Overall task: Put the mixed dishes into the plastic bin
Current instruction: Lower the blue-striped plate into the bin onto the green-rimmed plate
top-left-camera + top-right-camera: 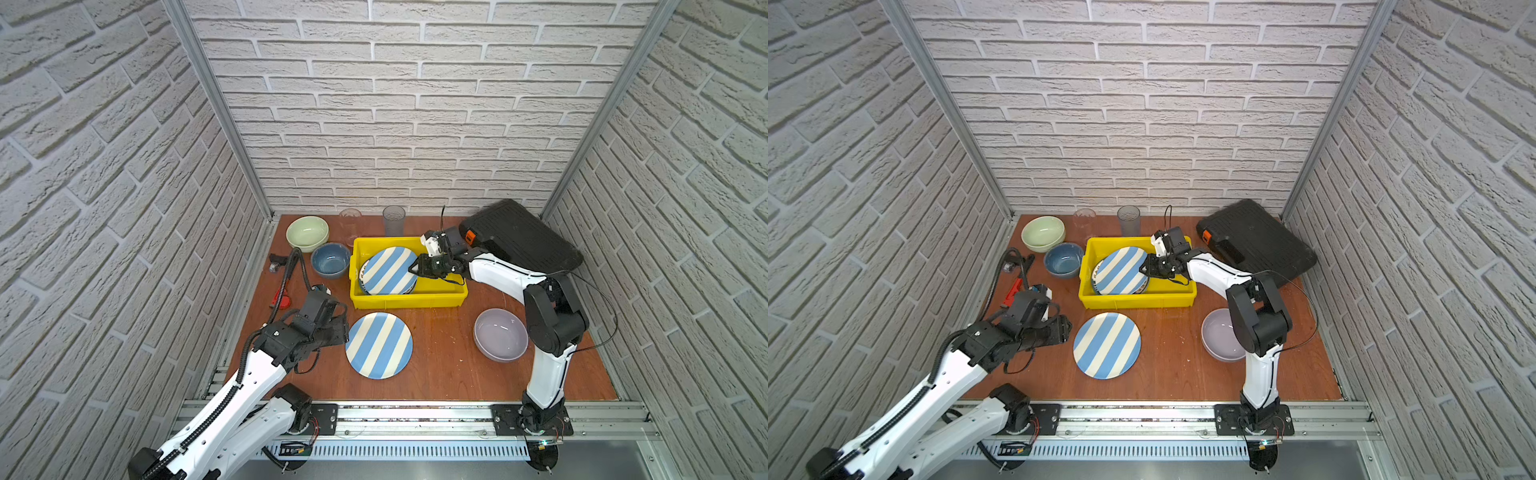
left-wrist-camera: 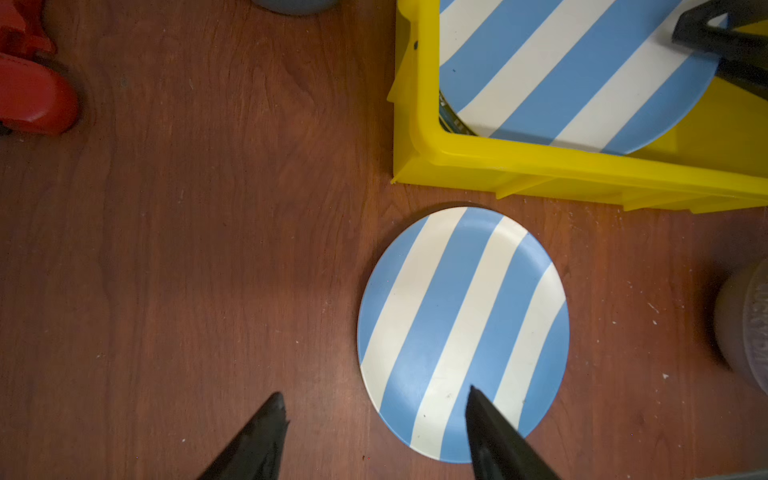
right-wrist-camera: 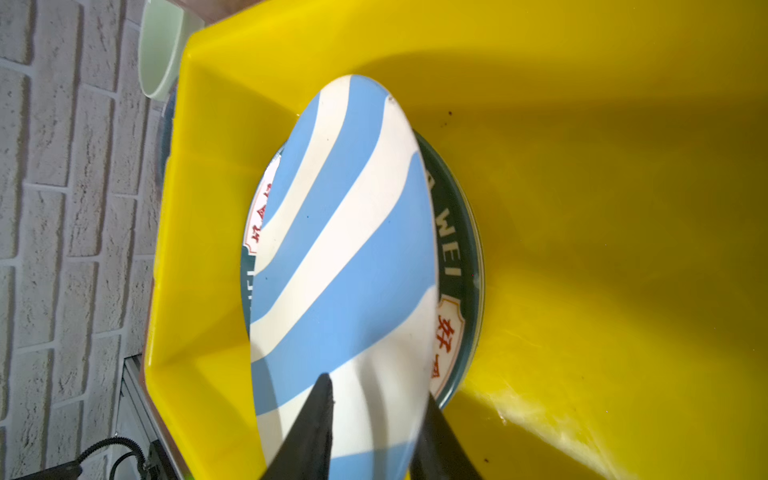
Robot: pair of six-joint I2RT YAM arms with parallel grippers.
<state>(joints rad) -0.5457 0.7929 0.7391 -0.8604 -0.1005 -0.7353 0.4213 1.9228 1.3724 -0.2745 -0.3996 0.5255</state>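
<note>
The yellow bin (image 1: 407, 301) holds a striped plate (image 1: 388, 270) resting on the lettered plate (image 3: 453, 249). The right gripper (image 1: 412, 268) sits at its 3 o'clock rim, jaws parted either side of the edge. At the bin's 6 o'clock a second striped plate (image 1: 379, 345) lies on the table (image 1: 449, 374), the left gripper (image 2: 376, 407) spread wide at its 9 o'clock.

Item: dark-rimmed plate (image 3: 457, 249), lying in the yellow bin (image 3: 623, 208) under a blue-white striped plate (image 3: 345, 270).
- Rim, white capitals: "WEI" (further letters covered).
- Cream cartouche: red character "好"; the one below is unclear.
- Opposite rim: red characters in a cartouche, white capitals beside it, the rest hidden.
</note>
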